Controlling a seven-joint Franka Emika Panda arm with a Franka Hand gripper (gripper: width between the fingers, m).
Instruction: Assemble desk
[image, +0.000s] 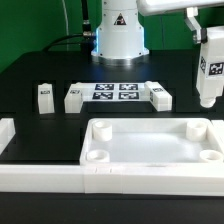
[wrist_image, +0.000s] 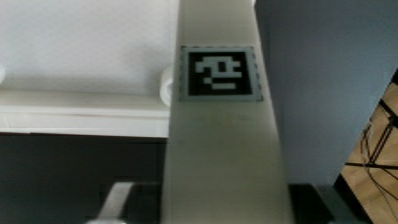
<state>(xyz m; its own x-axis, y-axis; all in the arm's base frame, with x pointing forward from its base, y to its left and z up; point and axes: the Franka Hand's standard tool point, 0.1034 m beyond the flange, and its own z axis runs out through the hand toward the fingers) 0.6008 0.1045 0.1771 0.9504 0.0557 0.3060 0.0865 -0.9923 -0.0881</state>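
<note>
The desk panel (image: 140, 123), a white tray with a raised rim and corner holes, lies flat at the front of the table. My gripper (image: 207, 45) hangs at the exterior view's right, shut on a white tagged leg (image: 208, 88). The leg hangs upright, its lower end just above the panel's far right corner. In the wrist view the held leg (wrist_image: 221, 130) fills the middle with its tag facing the camera, and part of the panel (wrist_image: 71, 95) shows beyond it. One finger (wrist_image: 118, 204) shows on each side of the leg.
Three more loose legs (image: 43, 94) (image: 73, 97) (image: 159, 97) lie around the marker board (image: 113, 93) behind the panel. White border rails (image: 20, 145) run along the exterior view's left and front. The robot's base (image: 118, 35) stands at the back.
</note>
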